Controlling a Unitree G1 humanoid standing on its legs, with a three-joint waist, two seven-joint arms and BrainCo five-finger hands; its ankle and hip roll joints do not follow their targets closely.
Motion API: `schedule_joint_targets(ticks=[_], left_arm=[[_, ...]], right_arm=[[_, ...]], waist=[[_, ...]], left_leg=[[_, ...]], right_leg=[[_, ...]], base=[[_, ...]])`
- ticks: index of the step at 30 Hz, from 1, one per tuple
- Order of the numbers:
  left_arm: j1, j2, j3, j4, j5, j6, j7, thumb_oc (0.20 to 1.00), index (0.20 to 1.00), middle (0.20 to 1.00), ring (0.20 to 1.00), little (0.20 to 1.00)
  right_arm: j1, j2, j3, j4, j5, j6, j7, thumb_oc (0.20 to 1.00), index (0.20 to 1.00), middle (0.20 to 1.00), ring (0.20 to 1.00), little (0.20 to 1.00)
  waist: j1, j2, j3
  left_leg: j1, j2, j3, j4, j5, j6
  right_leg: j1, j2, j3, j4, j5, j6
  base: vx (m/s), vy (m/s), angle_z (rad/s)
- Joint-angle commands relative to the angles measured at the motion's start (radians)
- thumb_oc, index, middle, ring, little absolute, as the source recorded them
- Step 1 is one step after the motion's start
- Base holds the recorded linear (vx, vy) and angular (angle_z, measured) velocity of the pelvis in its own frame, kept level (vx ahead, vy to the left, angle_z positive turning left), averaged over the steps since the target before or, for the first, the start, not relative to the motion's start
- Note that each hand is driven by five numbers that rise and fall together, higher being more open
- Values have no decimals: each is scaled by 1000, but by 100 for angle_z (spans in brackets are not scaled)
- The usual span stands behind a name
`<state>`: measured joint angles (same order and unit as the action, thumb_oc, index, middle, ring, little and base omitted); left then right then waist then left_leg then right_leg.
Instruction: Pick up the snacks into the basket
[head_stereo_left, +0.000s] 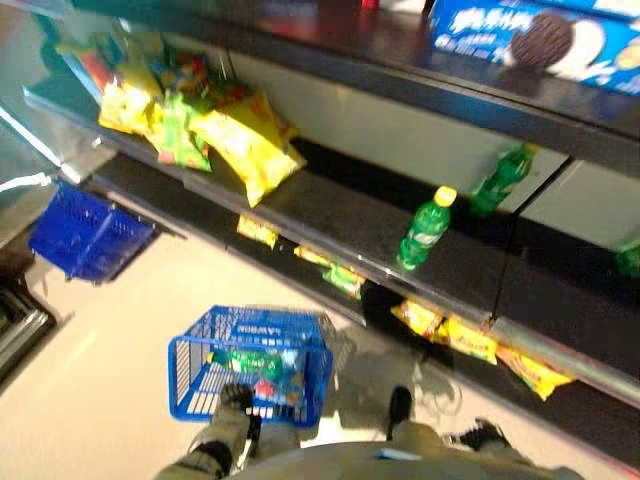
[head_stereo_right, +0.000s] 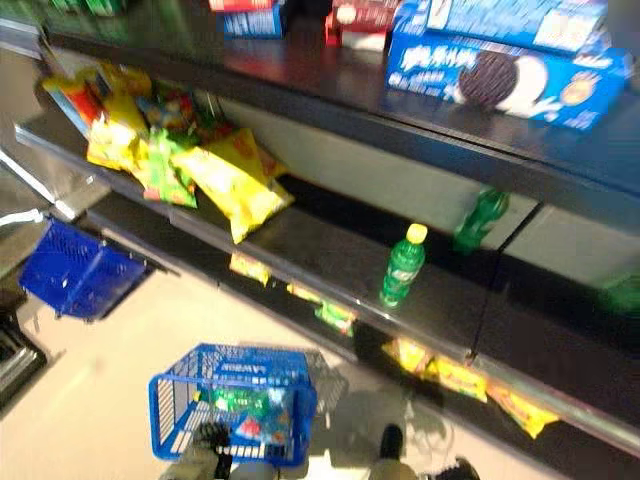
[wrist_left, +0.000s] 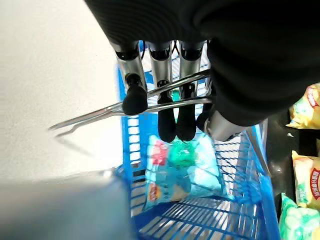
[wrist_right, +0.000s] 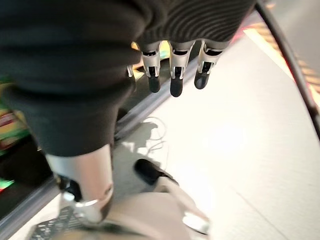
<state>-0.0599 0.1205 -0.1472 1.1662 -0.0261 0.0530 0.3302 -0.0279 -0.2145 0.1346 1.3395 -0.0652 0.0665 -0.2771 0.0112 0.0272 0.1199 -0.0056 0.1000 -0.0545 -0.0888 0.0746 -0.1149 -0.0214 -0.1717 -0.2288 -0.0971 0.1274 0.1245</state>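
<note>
A blue wire basket (head_stereo_left: 250, 365) hangs low over the pale floor in front of the shelves. My left hand (wrist_left: 161, 65) has its fingers curled round the basket's two metal handles (wrist_left: 100, 117). Inside the basket lie a green bottle and a teal snack pack (wrist_left: 180, 165). Yellow snack bags (head_stereo_left: 245, 140) and green ones (head_stereo_left: 180, 135) are piled on the middle shelf at the upper left. My right hand (wrist_right: 172, 65) hangs over the floor beside the shelf base, fingers relaxed and holding nothing.
A green bottle (head_stereo_left: 427, 228) stands on the middle shelf, with another (head_stereo_left: 500, 180) behind it. Blue cookie boxes (head_stereo_left: 540, 40) sit on the top shelf. Yellow packs (head_stereo_left: 470, 340) line the bottom shelf. A second blue basket (head_stereo_left: 85, 235) rests on the floor at the left.
</note>
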Motion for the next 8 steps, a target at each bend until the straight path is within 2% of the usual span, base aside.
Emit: schedule_joint_targets(ticks=[1,5,6,7,8], left_arm=[[-39,-13,-22,61,52,-6,-15,200,200,200,200,200],[-44,7,-1,97,33,-7,-48,200,200,200,200,200],[-47,11,4,93,22,-7,-53,247,247,247,247,247],[-51,12,16,107,-1,-6,-69,200,200,200,200,200],[-51,12,16,107,-1,-6,-69,200,200,200,200,200]], right_arm=[[-74,7,-28,-8,40,-3,-17,1000,1000,1000,1000,1000],[-58,23,-11,0,25,3,-3,1000,1000,1000,1000,1000],[-62,26,1,0,13,3,-1,1000,1000,1000,1000,1000],[-74,25,19,-1,-12,10,9,1000,1000,1000,1000,1000],[-74,25,19,-1,-12,10,9,1000,1000,1000,1000,1000]], waist=[[13,-10,11],[3,-12,-30],[3,-13,-38],[2,-17,-50],[2,-17,-50]], left_leg=[[20,-104,15,4,-64,74],[44,-97,28,3,-71,72],[48,-95,30,5,-74,71],[58,-95,34,7,-79,71],[58,-95,34,7,-79,71]], right_leg=[[17,44,28,58,-91,11],[33,52,35,63,-101,7],[36,54,37,67,-105,5],[46,57,41,71,-111,2],[46,58,41,71,-111,2]], base=[[55,-32,-4],[56,-19,-3],[43,-23,-8],[43,-23,-10],[43,-17,-14]])
